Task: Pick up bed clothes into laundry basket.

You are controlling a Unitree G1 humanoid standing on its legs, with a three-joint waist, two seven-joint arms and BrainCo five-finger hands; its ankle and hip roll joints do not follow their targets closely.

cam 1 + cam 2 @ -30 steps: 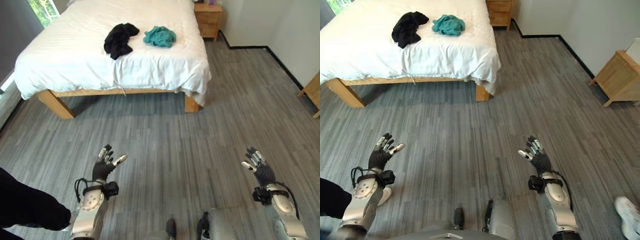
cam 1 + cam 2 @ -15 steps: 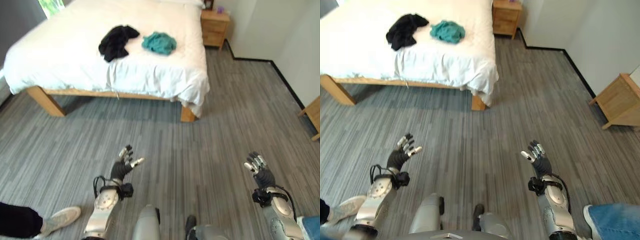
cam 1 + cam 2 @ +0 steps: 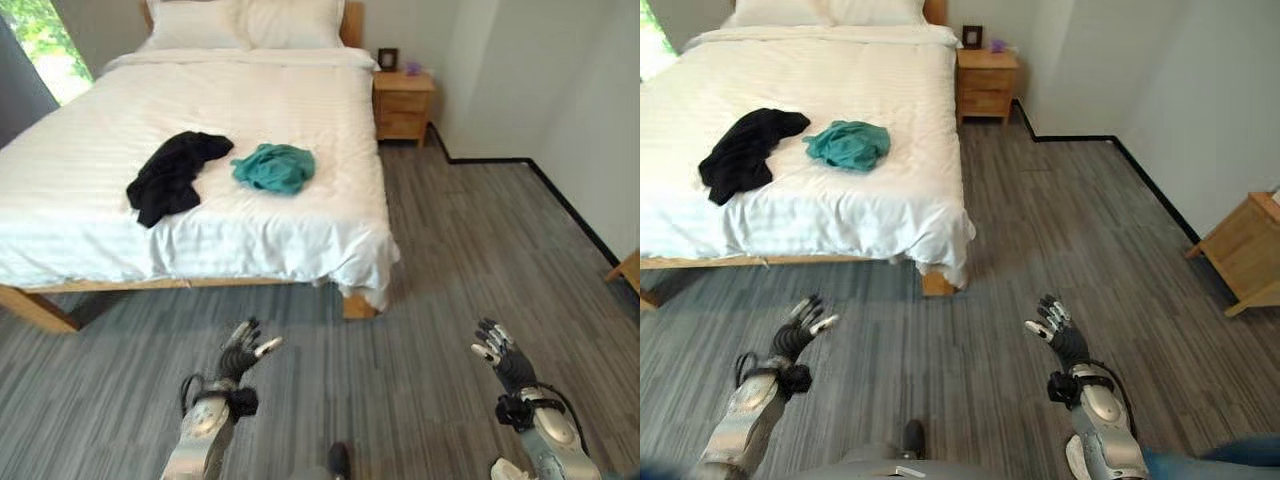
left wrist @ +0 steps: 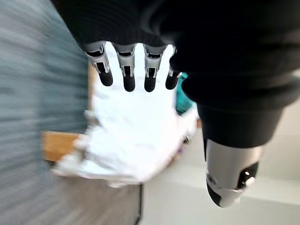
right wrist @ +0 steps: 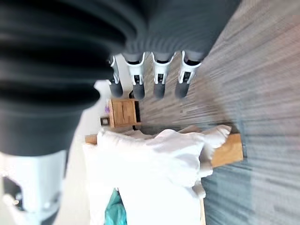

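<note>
A black garment (image 3: 168, 182) lies crumpled on the white bed (image 3: 120, 235), near its foot. A teal garment (image 3: 275, 167) lies just to its right; a strip of that teal cloth (image 4: 182, 96) also shows past my left hand's fingers. My left hand (image 3: 240, 353) hangs open over the grey floor in front of the bed, holding nothing. My right hand (image 3: 497, 351) is open too, farther right over the floor. Both hands are well short of the bed.
A wooden nightstand (image 3: 403, 101) stands at the bed's far right by the wall. Another wooden piece of furniture (image 3: 1245, 250) stands against the right wall. Pillows (image 3: 245, 22) lie at the head of the bed. Grey plank floor (image 3: 450, 260) stretches right of the bed.
The camera has tilted up and moved, so the whole bed and nightstand now show. Both hands stay open and raised, unchanged. The person's leg and shoe at lower left are gone from sight.
</note>
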